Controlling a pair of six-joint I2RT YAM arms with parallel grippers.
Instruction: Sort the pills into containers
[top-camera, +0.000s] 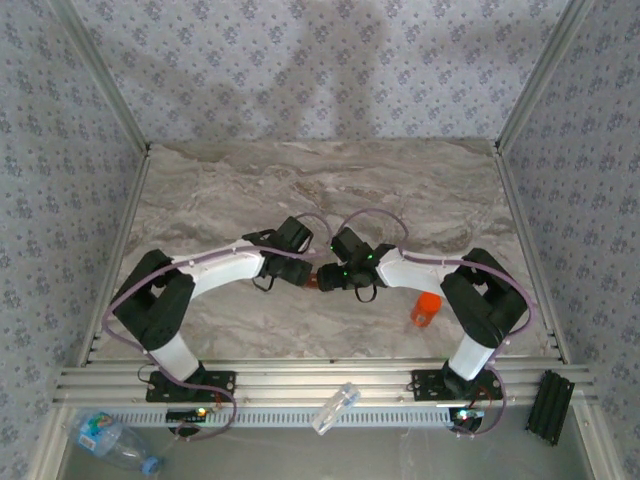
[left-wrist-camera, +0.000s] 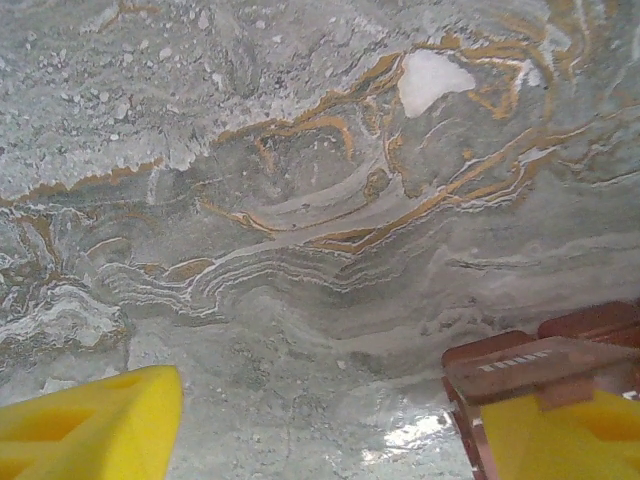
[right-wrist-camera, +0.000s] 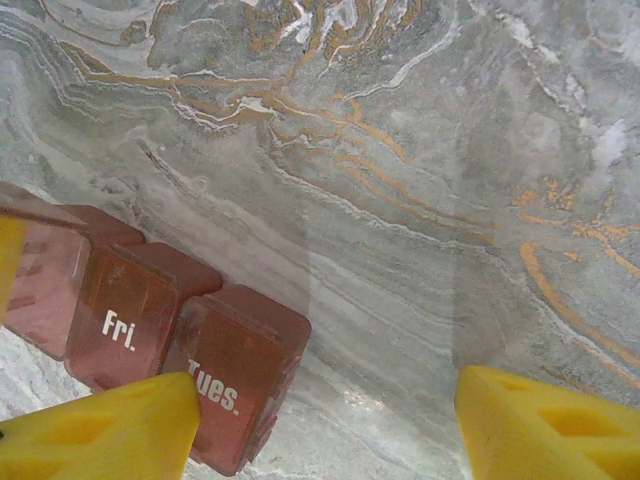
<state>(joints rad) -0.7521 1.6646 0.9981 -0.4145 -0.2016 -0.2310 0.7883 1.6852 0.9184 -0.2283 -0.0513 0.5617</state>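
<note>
Evidently at the reaching step, nothing picked up so far. Both arms nose to nose over the middle of the marble surface (top-camera: 220, 190), wrists bent down at a short row of dark red day boxes (right-wrist-camera: 135, 320). Left jaws spread wide, pinching nothing: one yellow finger (left-wrist-camera: 560, 435) over the clear-lidded end box, touching or just above it, hard to say; the other well apart, over bare stone. Right jaws likewise spread, only stone between them: one finger (right-wrist-camera: 100, 435) overlapping the corner of the box marked "Tues.", with "Fri." just beside that and a third box beyond, label hidden. Orange-red pill bottle (top-camera: 425, 308) on the surface just beside the right arm's elbow, apart from the boxes, untouched; upright or tipped, hard to tell from above. Contents of boxes and bottle: impossible to make out. Lids latched or loose: likewise.

Next, probably, one job per arm. Steady the row with one pair of jaws, closing across a box's walls rather than pressing down on a lid; free the other to lift a lid or fetch the bottle. Calls first for a small sideways shift to straddle a box squarely. Worth going slowly: light, loose boxes, likely to skid on polished stone at a nudge.
</note>
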